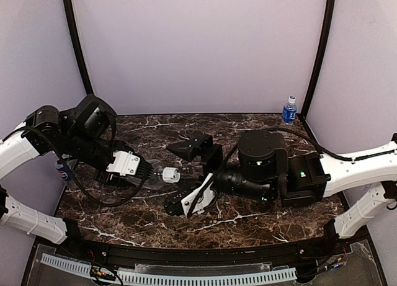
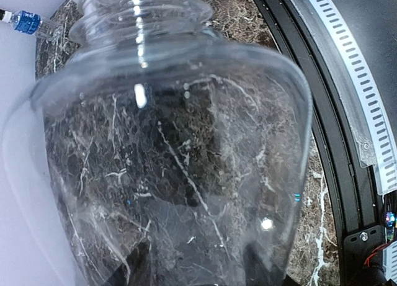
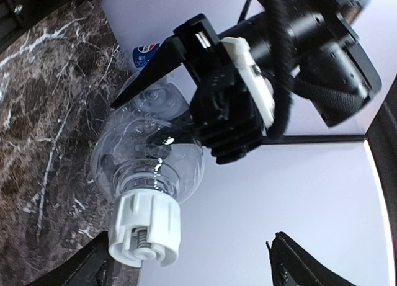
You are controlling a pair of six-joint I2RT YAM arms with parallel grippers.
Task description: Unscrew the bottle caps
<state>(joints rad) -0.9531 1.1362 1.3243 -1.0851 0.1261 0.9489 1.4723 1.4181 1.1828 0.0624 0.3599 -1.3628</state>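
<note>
Listing, top view: plain bottle [image 1: 156, 172] lying level, clamped in my left gripper [image 1: 144, 172]; white cap [image 1: 170, 174] pointing at my right gripper [image 1: 180, 175], spread wide.
Left wrist: neck runs away from me.
Right wrist: cap between my parted fingertips [image 3: 298, 267], its axis toward my palm.

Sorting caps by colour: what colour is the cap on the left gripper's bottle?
The cap is white, clearest in the right wrist view.
</note>
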